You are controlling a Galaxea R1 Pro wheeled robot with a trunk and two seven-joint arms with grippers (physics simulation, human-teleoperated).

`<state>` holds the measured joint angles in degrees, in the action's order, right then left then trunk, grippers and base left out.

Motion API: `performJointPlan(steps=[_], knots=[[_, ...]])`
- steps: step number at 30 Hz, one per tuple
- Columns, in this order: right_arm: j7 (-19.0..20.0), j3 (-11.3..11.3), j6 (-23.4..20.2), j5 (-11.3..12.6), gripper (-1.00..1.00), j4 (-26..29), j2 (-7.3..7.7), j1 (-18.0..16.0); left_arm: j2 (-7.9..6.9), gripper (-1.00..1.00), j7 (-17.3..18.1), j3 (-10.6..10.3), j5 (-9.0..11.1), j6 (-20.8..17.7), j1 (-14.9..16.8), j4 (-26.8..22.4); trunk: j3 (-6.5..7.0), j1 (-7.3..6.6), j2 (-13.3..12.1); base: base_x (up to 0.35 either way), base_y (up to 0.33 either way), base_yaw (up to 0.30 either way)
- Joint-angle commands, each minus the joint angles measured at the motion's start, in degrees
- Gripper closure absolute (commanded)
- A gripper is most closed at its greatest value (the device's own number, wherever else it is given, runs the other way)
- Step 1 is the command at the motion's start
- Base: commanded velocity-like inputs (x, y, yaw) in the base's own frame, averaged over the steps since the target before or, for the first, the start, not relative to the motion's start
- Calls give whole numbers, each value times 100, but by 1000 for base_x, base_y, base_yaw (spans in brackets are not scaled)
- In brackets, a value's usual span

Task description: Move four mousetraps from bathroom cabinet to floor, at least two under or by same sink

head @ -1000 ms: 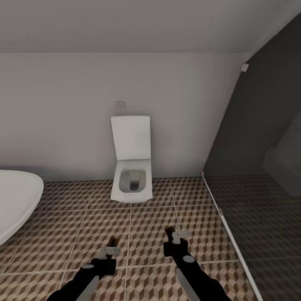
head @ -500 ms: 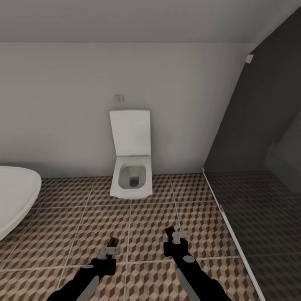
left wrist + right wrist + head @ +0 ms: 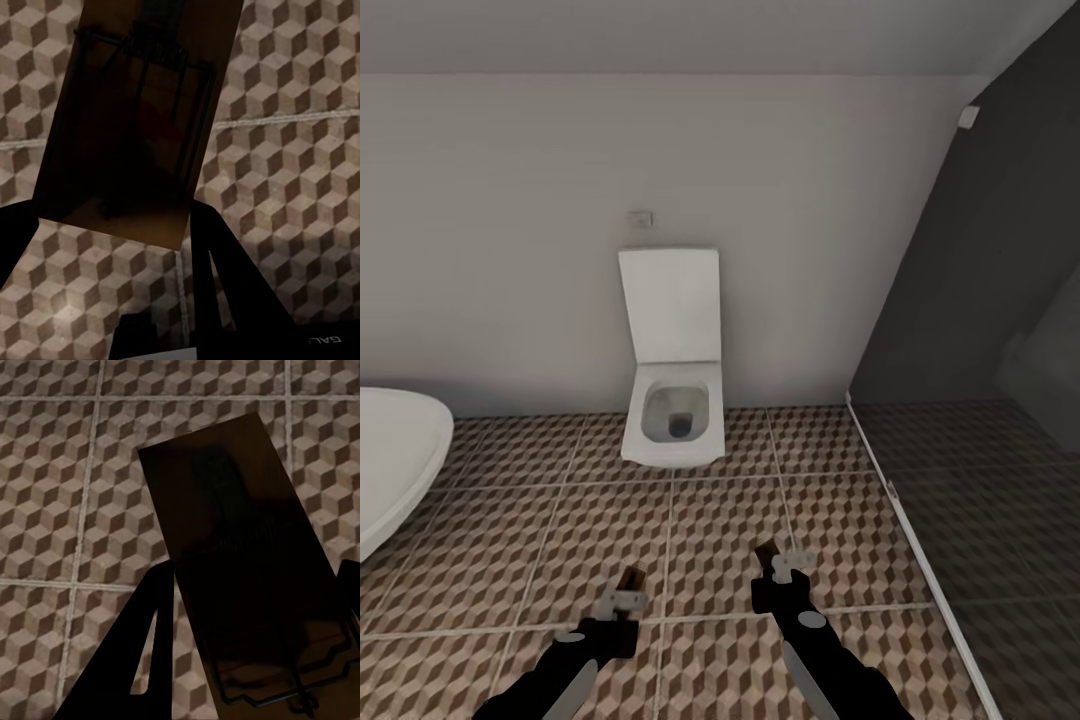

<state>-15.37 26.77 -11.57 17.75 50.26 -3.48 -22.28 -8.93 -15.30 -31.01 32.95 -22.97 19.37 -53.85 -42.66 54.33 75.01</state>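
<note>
Each of my grippers carries a mousetrap above the bathroom floor (image 3: pixel 710 510) of cube-patterned tiles. My left gripper (image 3: pixel 628 592) is shut on a tan mousetrap (image 3: pixel 630 578). The left wrist view shows that trap (image 3: pixel 135 127) close up, with black wire and a red spot, between the dark fingers (image 3: pixel 225 262). My right gripper (image 3: pixel 772 566) is shut on a second mousetrap (image 3: pixel 765 553). It appears as a dark board (image 3: pixel 240 577) in the right wrist view, over the tiles (image 3: pixel 75 495). The cabinet and the bathroom sink are out of view.
A white toilet (image 3: pixel 672 400) with its lid up stands against the far wall, straight ahead. The rim of a white bathtub (image 3: pixel 400 460) juts in at the left. A darker grey floor section (image 3: pixel 1000 520) lies to the right, behind a pale strip (image 3: pixel 905 520).
The camera has moved: wall, toilet and bathtub now sit higher and slightly larger in the picture. Both arms keep the same pose, with the mousetraps still held.
</note>
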Motion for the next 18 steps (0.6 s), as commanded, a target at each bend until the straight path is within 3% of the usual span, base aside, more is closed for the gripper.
performJointPlan(steps=[1, 11, 18], knots=[[-54, 21, -21, 44, 100, 10, 4, -4, -8, 100, -52, -27, 44, -14, 4, -12, -33, 23, 45, 0, 0, 0], [-54, 21, -21, 44, 100, 5, -4, -4, -11, 100, -52, -27, 44, -14, 5, -12, -304, 242, 446, 0, 0, 0], [-54, 21, -21, 44, 100, 7, 0, -4, -12, 100, -52, -27, 44, -6, 5, -124, -386, 264, 486, 0, 0, 0]])
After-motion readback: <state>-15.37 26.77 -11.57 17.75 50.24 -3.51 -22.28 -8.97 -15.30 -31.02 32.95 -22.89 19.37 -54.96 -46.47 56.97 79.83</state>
